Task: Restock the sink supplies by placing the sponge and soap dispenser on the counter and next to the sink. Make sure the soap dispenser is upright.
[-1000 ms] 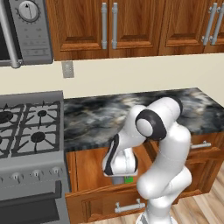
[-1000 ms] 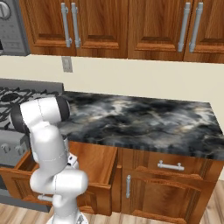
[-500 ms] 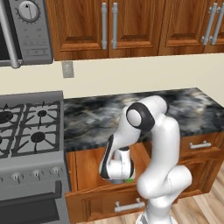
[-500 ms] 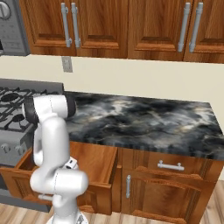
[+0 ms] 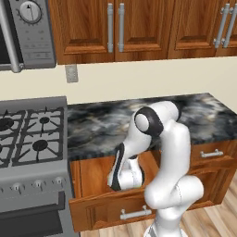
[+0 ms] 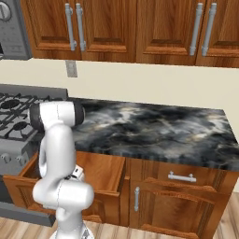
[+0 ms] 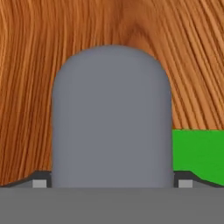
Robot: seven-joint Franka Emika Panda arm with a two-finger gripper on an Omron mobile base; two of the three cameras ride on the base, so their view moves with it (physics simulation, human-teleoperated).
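The claw (image 7: 112,183) stands wide open, one finger on each side of the grey soap bottle (image 7: 111,118). The green sponge (image 7: 197,154) lies just right of the bottle, on the wooden drawer floor (image 7: 39,87).

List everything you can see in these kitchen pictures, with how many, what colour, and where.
Grey cylindrical soap dispenser: one, grey, on the drawer's wooden floor, between the claw's tips.
Bright green flat sponge: one, green, beside the dispenser in the drawer.
Open wooden drawer: one, brown, pulled out under the counter.
Black marbled stone counter: one, black with grey veins, on brown cabinets.
Gas stove: one, grey, left of the counter.
Microwave: one, grey, above the stove.
Upper wooden cabinets: brown, on the wall.
Wall outlet: one, grey.
Robot arm: one, white, reaching into the drawer.
Claw: one, open around the dispenser.
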